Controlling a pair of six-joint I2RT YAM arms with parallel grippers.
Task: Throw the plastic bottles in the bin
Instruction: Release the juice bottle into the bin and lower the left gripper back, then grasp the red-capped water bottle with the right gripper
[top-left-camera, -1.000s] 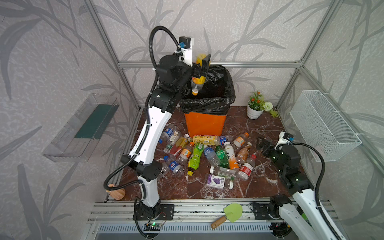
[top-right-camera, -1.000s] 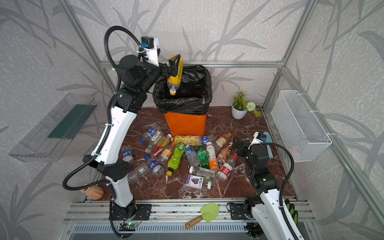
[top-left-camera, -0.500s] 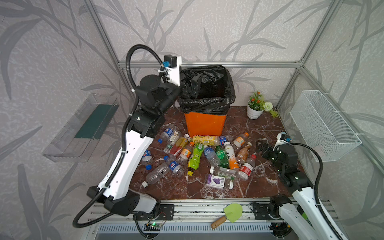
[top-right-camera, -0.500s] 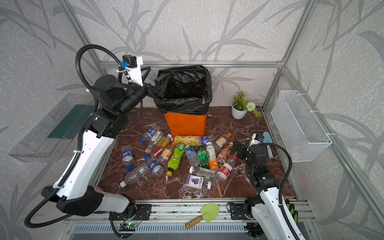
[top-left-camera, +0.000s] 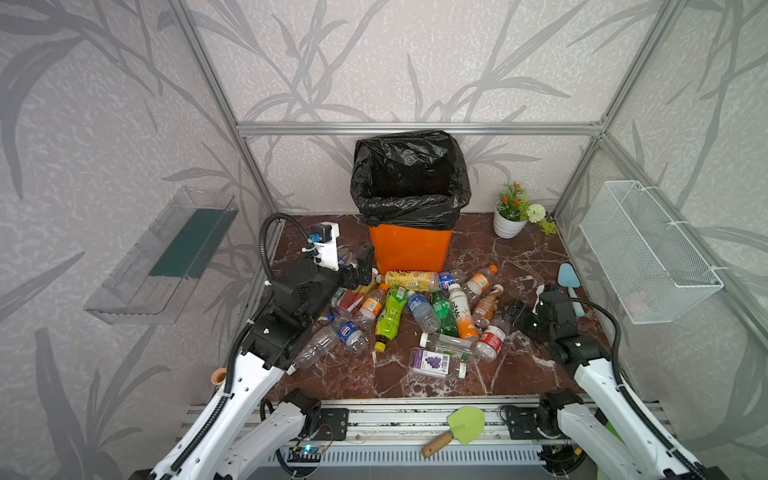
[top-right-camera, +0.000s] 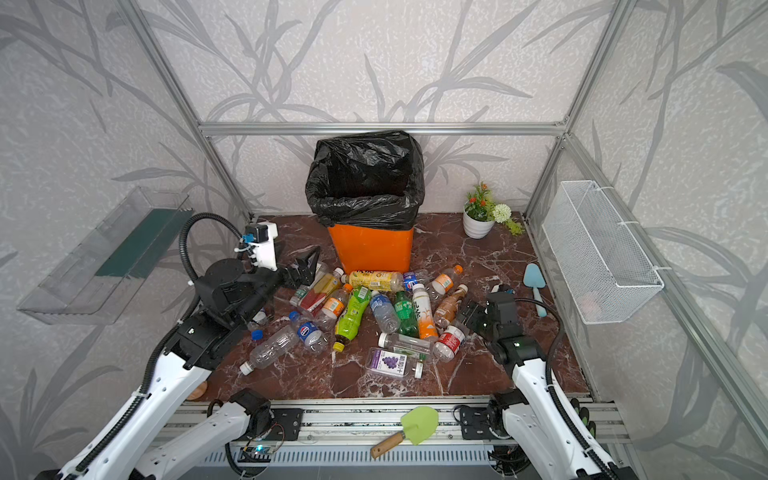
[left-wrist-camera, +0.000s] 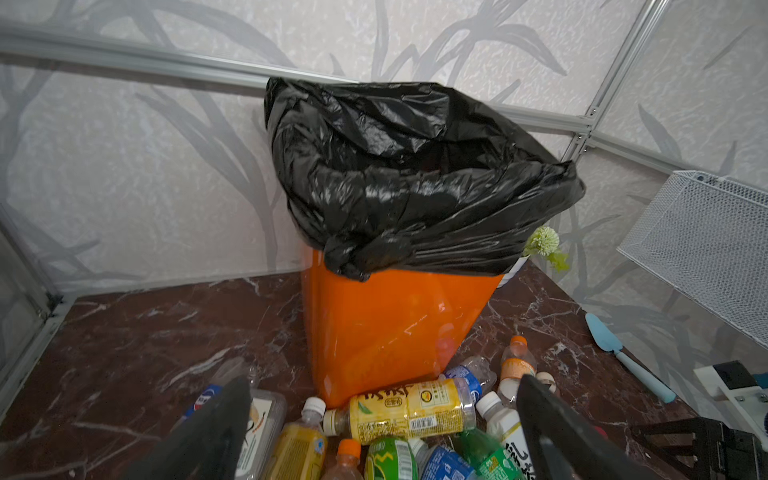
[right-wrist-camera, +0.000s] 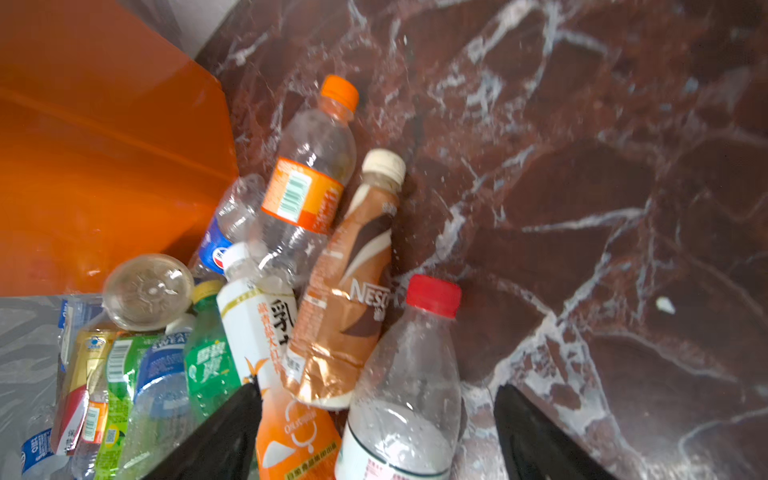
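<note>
The orange bin (top-left-camera: 409, 249) (top-right-camera: 370, 249) with its black bag stands at the back of the marble floor. Several plastic bottles (top-left-camera: 415, 307) (top-right-camera: 374, 307) lie heaped in front of it. My left gripper (top-left-camera: 360, 272) (top-right-camera: 306, 266) (left-wrist-camera: 382, 380) hangs high above the heap's left end, open and empty, facing a yellow-labelled bottle (left-wrist-camera: 409, 409). At the heap's right end, my right gripper (top-left-camera: 517, 313) (top-right-camera: 467, 316) (right-wrist-camera: 378, 388) is open. Its fingers stand on either side of a clear red-capped bottle (right-wrist-camera: 409, 374) (top-left-camera: 492, 337) with gaps showing.
A potted plant (top-left-camera: 511, 212) stands right of the bin and a blue scoop (top-left-camera: 569, 282) lies by the right wall. A wire basket (top-left-camera: 648, 253) hangs on the right, a clear tray (top-left-camera: 166, 253) on the left. A terracotta vase (top-left-camera: 218, 376) and a green trowel (top-left-camera: 461, 424) sit at the front.
My left arm has swung down from over the bin to the heap's left end. The yellow bottle it held there is gone from its jaws. The right gripper has edged onto the red-capped bottle.
</note>
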